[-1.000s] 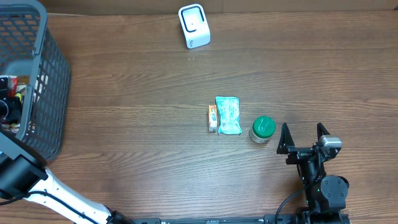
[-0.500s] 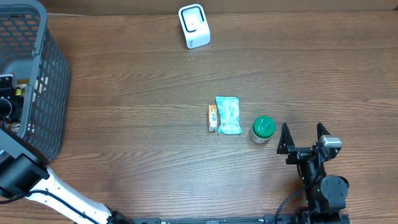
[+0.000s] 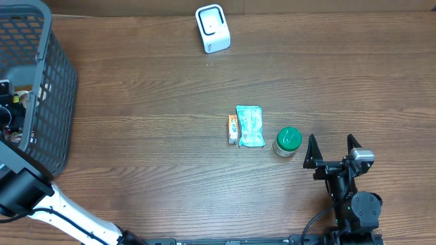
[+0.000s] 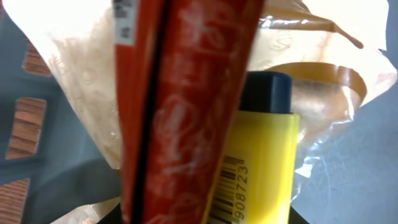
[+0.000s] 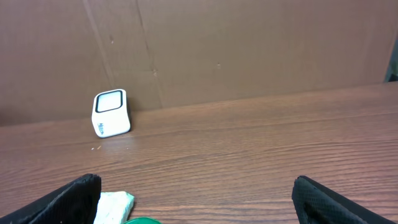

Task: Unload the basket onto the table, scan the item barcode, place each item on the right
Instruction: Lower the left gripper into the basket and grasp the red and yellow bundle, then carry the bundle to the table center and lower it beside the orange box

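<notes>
My left gripper point(image 3: 9, 112) is down inside the grey basket point(image 3: 53, 47) at the far left. In the left wrist view a red packet point(image 4: 186, 112) fills the middle, lying against a yellow bottle point(image 4: 264, 162) with a dark cap and a printed barcode point(image 4: 227, 196). The left gripper point(image 4: 196, 219) looks shut on the red packet, which hides its fingertips. The white scanner point(image 3: 212, 28) point(image 5: 111, 112) stands at the table's far edge. My right gripper point(image 3: 332, 146) point(image 5: 196, 205) is open near the front edge and holds nothing.
A green-lidded jar point(image 3: 287, 141) sits just left of the right gripper. Beside it lie a teal pouch point(image 3: 249, 126) point(image 5: 115, 204) and a small orange packet point(image 3: 233, 129). A crinkled clear bag point(image 4: 323, 81) lies under the basket's items. A brown wall backs the table.
The left gripper has closed inside the basket, and the items there shifted slightly. The right arm and the things on the table have not moved.
</notes>
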Robot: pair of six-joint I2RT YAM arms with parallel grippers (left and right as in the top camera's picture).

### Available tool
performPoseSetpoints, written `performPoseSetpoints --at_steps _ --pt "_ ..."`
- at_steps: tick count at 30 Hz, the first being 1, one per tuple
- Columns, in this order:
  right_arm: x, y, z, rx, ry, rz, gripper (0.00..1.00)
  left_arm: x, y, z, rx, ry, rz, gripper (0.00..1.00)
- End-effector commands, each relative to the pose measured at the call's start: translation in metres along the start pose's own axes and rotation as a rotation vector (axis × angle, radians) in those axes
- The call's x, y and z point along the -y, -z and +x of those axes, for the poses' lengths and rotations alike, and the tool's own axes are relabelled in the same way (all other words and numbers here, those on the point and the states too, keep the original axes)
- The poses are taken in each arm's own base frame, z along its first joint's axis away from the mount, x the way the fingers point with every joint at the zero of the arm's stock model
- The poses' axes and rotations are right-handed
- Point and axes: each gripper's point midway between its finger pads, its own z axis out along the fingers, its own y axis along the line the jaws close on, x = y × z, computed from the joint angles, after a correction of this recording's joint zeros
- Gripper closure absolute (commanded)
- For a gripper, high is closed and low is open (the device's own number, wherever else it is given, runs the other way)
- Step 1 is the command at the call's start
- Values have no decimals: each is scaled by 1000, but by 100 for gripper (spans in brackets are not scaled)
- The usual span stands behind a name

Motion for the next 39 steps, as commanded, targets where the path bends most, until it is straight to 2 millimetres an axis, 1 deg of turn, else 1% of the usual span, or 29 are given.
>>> performPoseSetpoints --at_steps 1,5,8,13,17,21,23,27,28,30,32,33,35,37,39 --pt "1 0 1 6 4 3 0 -9 30 -17 58 28 -57 96" --pt "1 0 1 6 4 3 0 -16 63 -40 141 59 -101 96" --pt "1 0 1 6 4 3 0 -21 95 -59 219 92 -136 96" --pt "1 0 1 6 4 3 0 -20 147 -81 327 154 -160 96" --pt "1 0 1 6 4 3 0 -5 197 -103 450 162 -112 96" --pt "1 0 1 6 4 3 0 10 249 -117 549 172 -113 96" --pt "1 0 1 6 4 3 0 22 274 -123 593 157 -116 96" --pt "1 0 1 6 4 3 0 54 324 -133 680 118 -111 96" --pt "1 0 1 6 4 3 0 62 336 -134 697 117 -108 96" --pt "1 0 1 6 4 3 0 79 352 -133 716 114 -92 96" --pt "1 0 1 7 4 3 0 94 364 -124 701 174 -79 96" --pt "1 0 1 7 4 3 0 98 365 -117 678 234 -73 96" --pt "1 0 1 7 4 3 0 114 363 -99 608 374 -15 96" --pt "1 0 1 6 4 3 0 139 356 -81 514 457 69 96" --pt "1 0 1 7 4 3 0 166 346 -65 410 471 131 96"
